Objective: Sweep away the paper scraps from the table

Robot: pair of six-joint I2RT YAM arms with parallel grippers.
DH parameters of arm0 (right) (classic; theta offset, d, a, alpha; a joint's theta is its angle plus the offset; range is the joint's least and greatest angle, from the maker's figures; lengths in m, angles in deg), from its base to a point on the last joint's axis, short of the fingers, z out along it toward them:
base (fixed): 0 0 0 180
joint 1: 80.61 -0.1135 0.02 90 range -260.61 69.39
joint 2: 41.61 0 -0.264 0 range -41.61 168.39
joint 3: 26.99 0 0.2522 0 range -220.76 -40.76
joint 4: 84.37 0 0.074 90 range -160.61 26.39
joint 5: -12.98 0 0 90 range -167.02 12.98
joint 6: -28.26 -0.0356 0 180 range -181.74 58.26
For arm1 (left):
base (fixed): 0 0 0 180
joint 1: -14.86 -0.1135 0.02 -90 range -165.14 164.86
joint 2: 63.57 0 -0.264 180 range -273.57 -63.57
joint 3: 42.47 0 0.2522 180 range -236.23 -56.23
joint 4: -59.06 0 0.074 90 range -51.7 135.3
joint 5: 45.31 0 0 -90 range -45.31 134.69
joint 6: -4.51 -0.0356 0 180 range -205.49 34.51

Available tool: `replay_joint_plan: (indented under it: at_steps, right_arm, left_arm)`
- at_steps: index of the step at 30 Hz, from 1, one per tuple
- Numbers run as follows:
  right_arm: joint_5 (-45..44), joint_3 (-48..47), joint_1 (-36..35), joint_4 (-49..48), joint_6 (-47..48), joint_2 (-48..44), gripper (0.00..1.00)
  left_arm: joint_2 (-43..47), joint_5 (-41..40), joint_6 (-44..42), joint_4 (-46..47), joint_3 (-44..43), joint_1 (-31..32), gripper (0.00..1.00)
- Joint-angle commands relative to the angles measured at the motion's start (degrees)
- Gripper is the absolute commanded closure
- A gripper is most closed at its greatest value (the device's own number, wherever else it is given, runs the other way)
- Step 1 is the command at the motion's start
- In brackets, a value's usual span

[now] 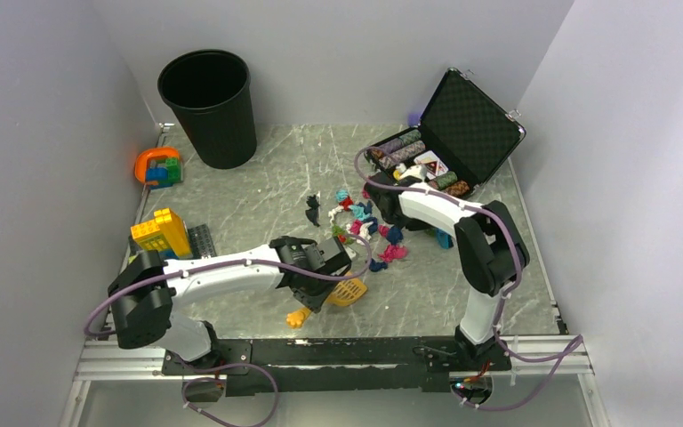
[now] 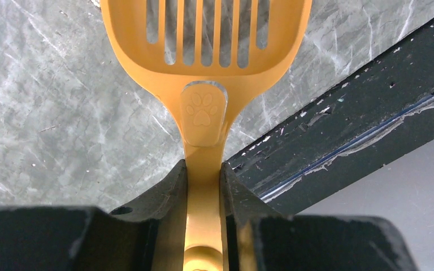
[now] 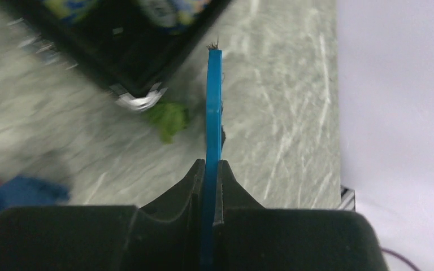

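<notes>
Grey-green marbled table [image 1: 258, 191] bore the paper scraps [image 1: 369, 227] clustered mid-surface between both arms. Left gripper [image 2: 203, 169] clamped the orange slotted scoop [image 2: 203, 107] by its handle, apparently as a catcher. Right gripper [image 3: 210, 166] pinched a thin blue tool [image 3: 213, 101] edge-on, presumably for pushing.

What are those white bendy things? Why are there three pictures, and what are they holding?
They are two robot arms, bolted to a table. One picture looks down from above. The other two come from small cameras on each arm's wrist. The left end effector, its pinching hand, is shut on an orange scoop with slots. The right end effector is shut on a thin blue tool, seen edge-on. Colourful paper scraps lie in the middle of the table. A black bin stands at the back, an open case of chips at the back right, and toy bricks on the left.
</notes>
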Motion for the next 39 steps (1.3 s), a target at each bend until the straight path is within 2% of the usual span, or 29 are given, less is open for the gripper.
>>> replay_joint_plan:
  at_steps: [1,7,12,15,18,28,30,32,34,39]
  right_arm:
    - [10.3,2.5,-4.5,-10.9,14.8,-4.9,1.0]
    - [33.7,5.6,-10.1,-15.4,21.2,-12.0,1.0]
    - [42.1,4.7,-11.8,-14.5,21.2,-21.7,1.0]
    - [39.8,2.9,-11.3,-11.7,21.5,-25.4,1.0]
    - [34.6,0.3,-10.3,-8.5,22.2,-25.0,1.0]
    - [22.5,-8.1,-9.1,-0.3,24.7,-9.5,1.0]
    - [23.1,-8.8,-9.1,1.5,25.1,-6.3,1.0]
    - [27.5,-8.3,-9.3,1.4,26.2,-4.4,1.0]
    - [35.8,-6.5,-10.0,-0.8,28.1,-4.4,1.0]
    - [56.4,-3.1,-11.0,-7.1,30.0,-9.6,1.0]
  left_arm:
    - [-1.2,1.3,-1.6,2.1,-1.9,0.4,1.0]
    - [-2.4,1.1,-1.9,3.4,-1.9,0.4,1.0]
    - [-2.6,-1.1,-2.2,3.1,-2.3,0.4,1.0]
    - [-3.2,-1.4,-2.4,3.0,-2.6,0.4,1.0]
    - [-4.0,-1.6,-2.2,2.7,-3.2,0.4,1.0]
    - [-5.3,-1.9,-2.2,1.9,-5.0,0.4,1.0]
    - [-5.9,-1.9,-2.3,1.8,-5.7,0.4,1.0]
    - [-6.4,-2.0,-2.1,1.9,-6.0,0.4,1.0]
    - [-6.9,-1.9,-1.6,2.4,-6.0,0.3,1.0]
    - [-8.5,-1.1,-0.5,3.7,-6.2,-0.4,1.0]
